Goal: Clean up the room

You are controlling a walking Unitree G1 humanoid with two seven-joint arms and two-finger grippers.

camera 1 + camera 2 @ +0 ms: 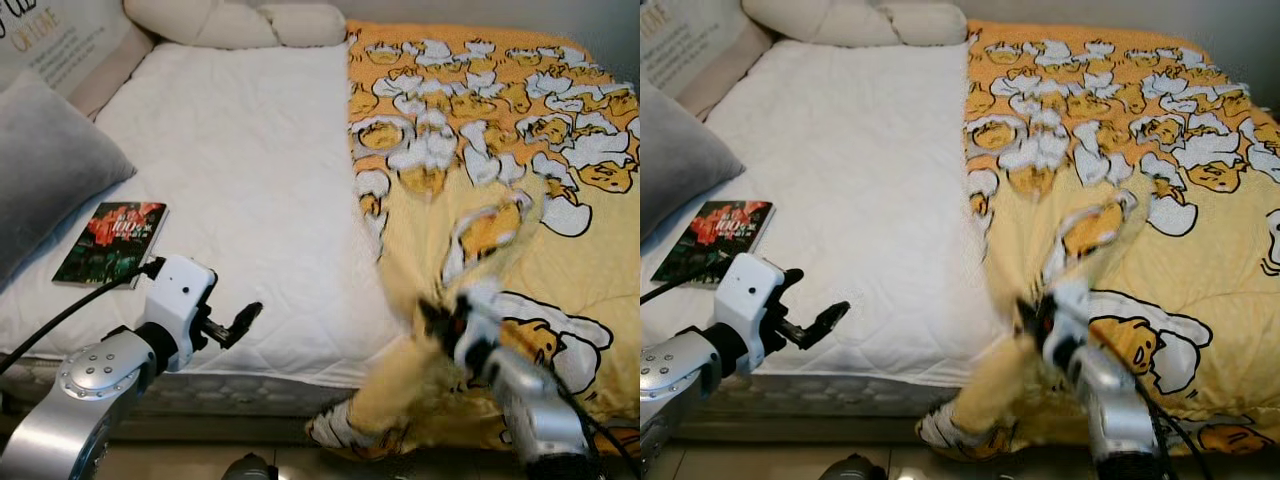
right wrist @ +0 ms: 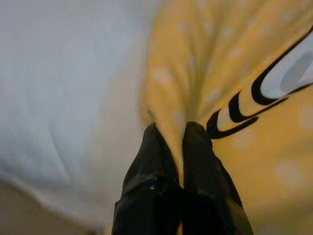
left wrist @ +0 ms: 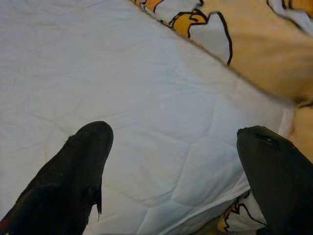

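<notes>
Right wrist, blanket [image 2: 210,73] pinched, book [image 1: 110,242] aside

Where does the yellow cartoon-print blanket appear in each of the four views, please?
Left eye view: yellow blanket covers the bed's right half, its near edge pinched by the right gripper.
Right eye view: same place, right half.
Left wrist view: along the far edge, beyond the white mattress cover.
Right wrist view: a fold clamped between the jaws.
Shared landmark: the blanket's edge against the white cover.
</notes>
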